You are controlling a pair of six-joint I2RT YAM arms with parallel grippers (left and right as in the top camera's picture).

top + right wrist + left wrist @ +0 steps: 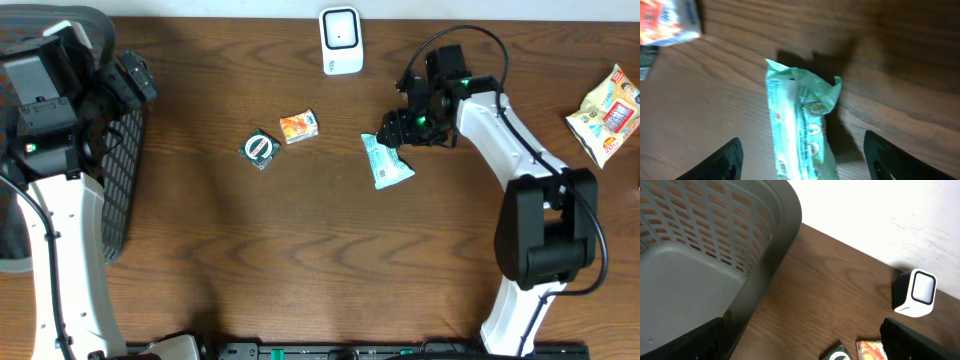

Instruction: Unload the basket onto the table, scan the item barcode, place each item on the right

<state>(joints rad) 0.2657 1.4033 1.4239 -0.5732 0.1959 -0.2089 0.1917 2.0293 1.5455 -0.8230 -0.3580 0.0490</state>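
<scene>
brown wood grain runs across the tabletop [200, 250]. the mint-green packet [386, 163] lies flat on it a little right of centre, below and to the right of the white scanner [340, 41], which stands at the far edge. the right claw [398, 128] is at the packet's upper end. from the right wrist its two dark fingers [725, 160] stand wide, one on each side of the packet, and neither touches it (the crimped top of the wrapper points away from the camera). whether the face that shows carries a barcode, i cannot tell.

left of the packet and apart from it sits a small orange packet [298, 126]. just beside that, to its lower left, is a square dark green item [261, 148]. a yellowish snack bag [606, 112] lies near the right edge, well apart from the rest.

the left claw [801, 327] hangs over the edge of a grey slotted basket [765, 240] at the left side of the tabletop. its jaws are spread wide with nothing between them. from the left wrist the scanner, the orange packet and the green item all show past the basket wall.
</scene>
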